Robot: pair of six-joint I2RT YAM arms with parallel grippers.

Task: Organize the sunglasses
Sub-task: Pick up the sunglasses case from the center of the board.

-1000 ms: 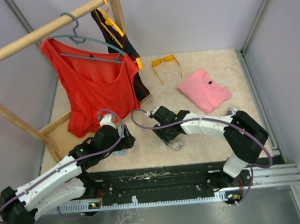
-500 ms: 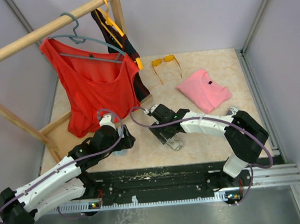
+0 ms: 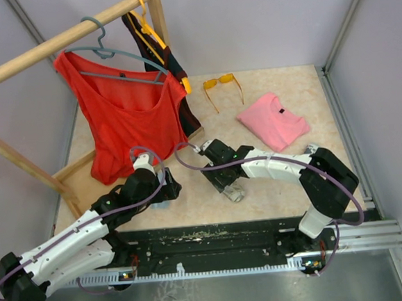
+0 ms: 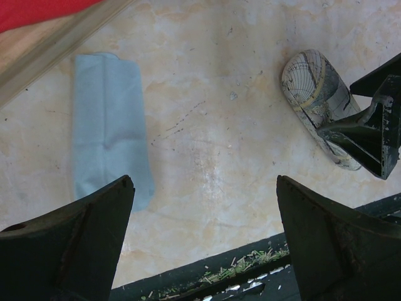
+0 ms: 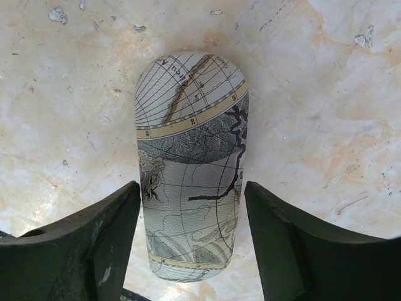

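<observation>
Left arm (image 3: 75,237) reaches low toward frame centre, jaws spread wide over bench (image 4: 213,125) beside blue cloth (image 4: 109,125); right arm (image 3: 279,165) bent leftward, jaws straddling map-print case (image 5: 188,125), pinch unclear.

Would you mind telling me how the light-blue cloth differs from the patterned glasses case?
The cloth is flat and plain blue; the glasses case is rounded and map-printed. The cloth lies free by the rack's wooden base; the case sits between the fingers of the right tool. Both are oblong and rest on the table.
</observation>
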